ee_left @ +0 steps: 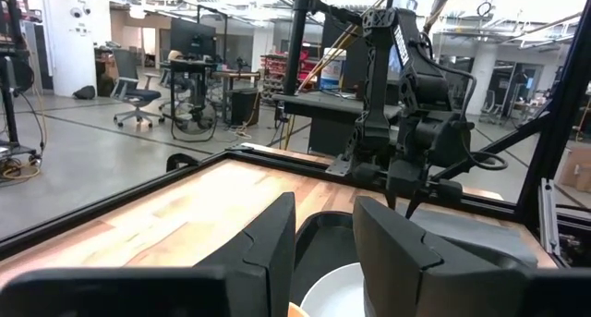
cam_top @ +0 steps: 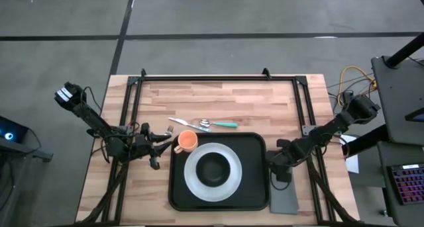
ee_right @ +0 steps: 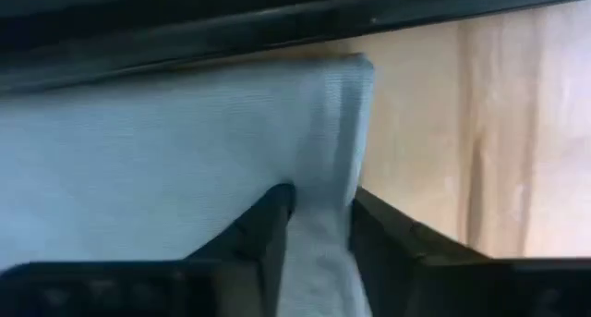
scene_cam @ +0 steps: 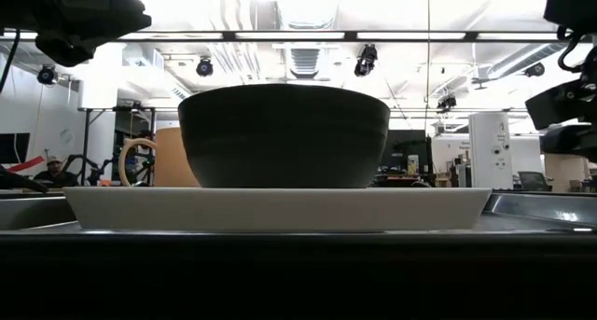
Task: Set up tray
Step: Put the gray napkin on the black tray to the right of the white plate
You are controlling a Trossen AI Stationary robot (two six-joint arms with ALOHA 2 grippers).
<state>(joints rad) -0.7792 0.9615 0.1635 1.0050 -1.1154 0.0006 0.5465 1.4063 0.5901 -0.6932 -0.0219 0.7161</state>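
One tray (cam_top: 255, 194) at table (cam_top: 218, 98) centre holds one plate (cam_top: 192, 181), one bowl (cam_top: 212, 169), one cup (cam_top: 186, 141). Right gripper (ee_right: 319, 215) pinches the half-hidden napkin (ee_right: 138, 160) at 3 o'clock; left gripper (ee_left: 323, 238) stands slightly apart.

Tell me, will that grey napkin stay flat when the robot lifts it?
Probably not. The napkin looks like soft woven cloth, already bunching between the right gripper fingers, so it will likely droop. It seems light, and might drag along the tray rim beside it.
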